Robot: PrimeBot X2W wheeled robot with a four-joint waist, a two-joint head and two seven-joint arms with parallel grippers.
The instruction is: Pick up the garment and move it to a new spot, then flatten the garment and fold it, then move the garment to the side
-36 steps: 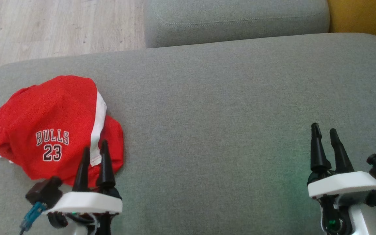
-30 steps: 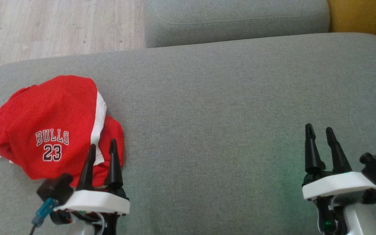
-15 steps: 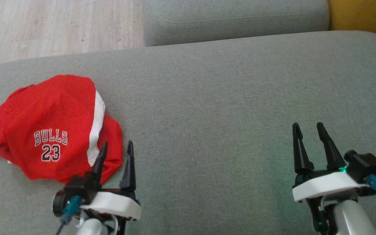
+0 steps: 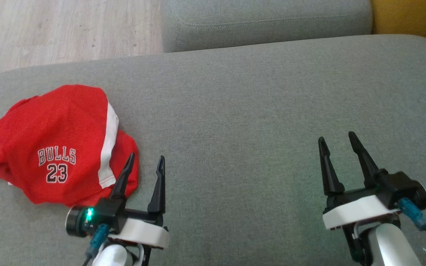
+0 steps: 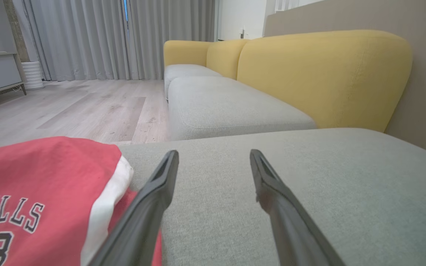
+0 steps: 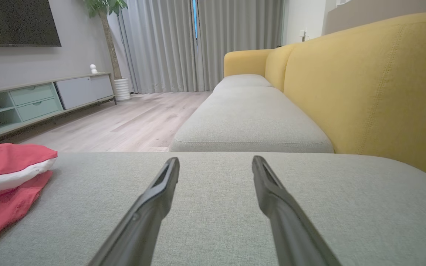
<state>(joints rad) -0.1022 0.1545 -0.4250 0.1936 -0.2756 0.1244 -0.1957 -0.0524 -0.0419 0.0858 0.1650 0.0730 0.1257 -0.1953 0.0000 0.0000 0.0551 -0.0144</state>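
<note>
A red garment with a white stripe and "BULLS 23" lettering lies bunched at the left end of the grey sofa seat. It fills the lower left of the left wrist view as red cloth and peeks in at the left of the right wrist view as a red heap. My left gripper stands open just off the garment's right edge, its left finger over the hem. My right gripper is open over bare cushion far to the right, holding nothing.
A second grey seat cushion lies beyond the one in front of me, with a yellow backrest to the right. Wooden floor runs past the cushion's far left edge. A low cabinet stands across the room.
Both grippers have stayed open. The left one has drifted right, off the garment toward its right edge. The right one has shifted left. The garment has not moved.
</note>
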